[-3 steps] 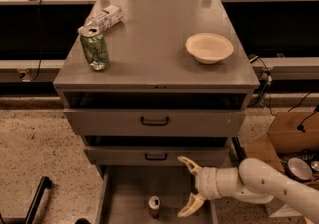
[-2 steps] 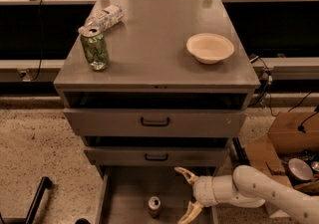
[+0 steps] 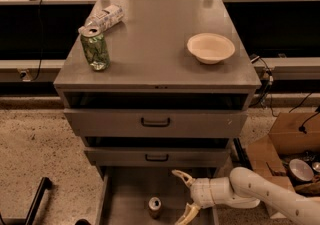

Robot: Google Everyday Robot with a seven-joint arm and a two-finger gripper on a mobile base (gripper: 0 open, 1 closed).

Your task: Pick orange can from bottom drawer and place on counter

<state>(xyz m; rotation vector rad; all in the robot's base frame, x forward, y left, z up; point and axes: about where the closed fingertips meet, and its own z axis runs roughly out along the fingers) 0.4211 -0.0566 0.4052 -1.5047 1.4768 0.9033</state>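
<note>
The orange can stands upright on the floor of the open bottom drawer, its silver top showing. My gripper is open inside the drawer, just right of the can, with one finger behind and one finger in front. It is not touching the can. The white arm reaches in from the lower right. The counter is the grey cabinet top above.
On the counter stand a green patterned can, a lying white labelled bottle and a white bowl. Two shallower drawers with black handles sit above the bottom drawer. A cardboard box is at the right.
My open gripper has moved left inside the bottom drawer, closer to the orange can. The can has not moved.
</note>
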